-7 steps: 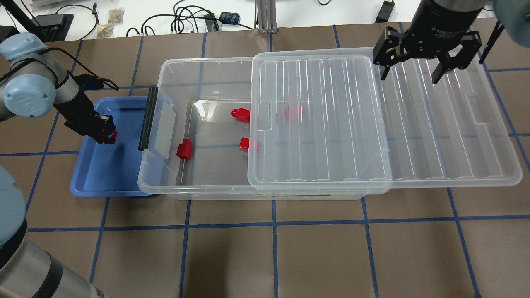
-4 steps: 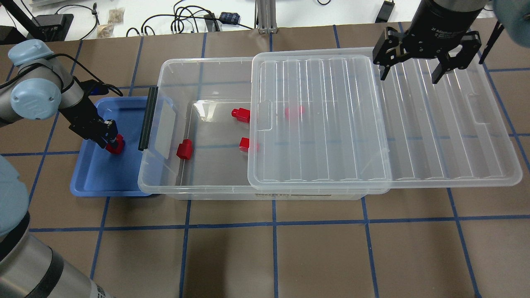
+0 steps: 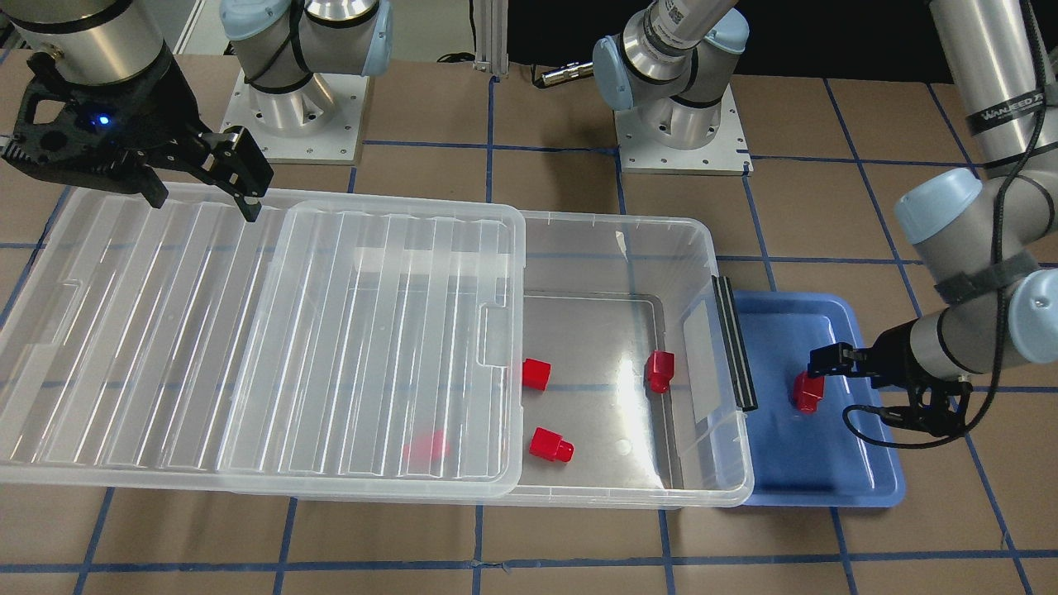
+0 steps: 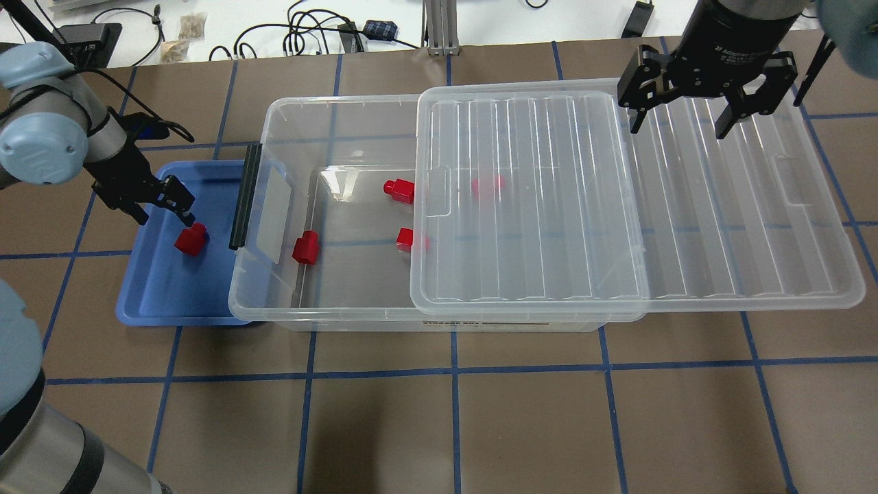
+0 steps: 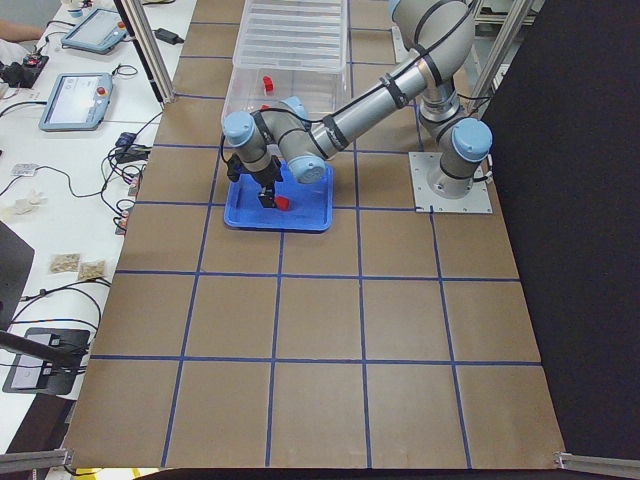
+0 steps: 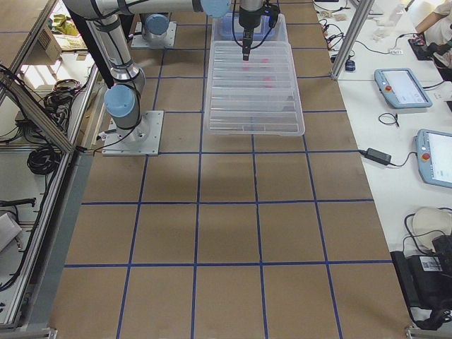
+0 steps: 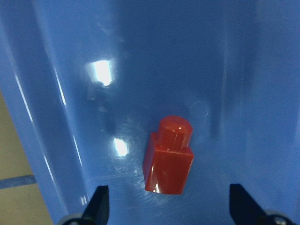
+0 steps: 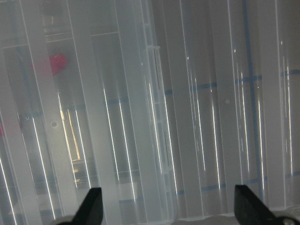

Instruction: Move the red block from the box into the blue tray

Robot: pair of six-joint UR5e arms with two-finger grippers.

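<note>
The left gripper is released. Its jaws stand spread above the shallow rectangular light-blue plastic tray, and the left wrist view shows both fingertips clear of the load. The small glossy red plastic block, a cube body with a round stub, lies on the tray floor, apart from the gripper and away from the tray rim.

The tray sits against the end of the large clear plastic storage box that faces the tabletop's left edge. That end carries the black bar clip.

The right gripper is also released and holds nothing. It hovers over the ribbed see-through lid. The lid is slid partway off the box toward the tabletop's right edge, which leaves the clip end of the box open.

Status, as a judgement:
- Done: one block is out of the box, set in the tray and let go.
- Left: lift the left arm clear of the tray.
- Four like blocks are in the box. Three lie in or at the edge of the open part. One shows blurred under the lid.
- If the task means one block, it is all but complete. If all are meant, four transfers are outstanding, and the covered block would likely call for the lid to be slid further.
</note>
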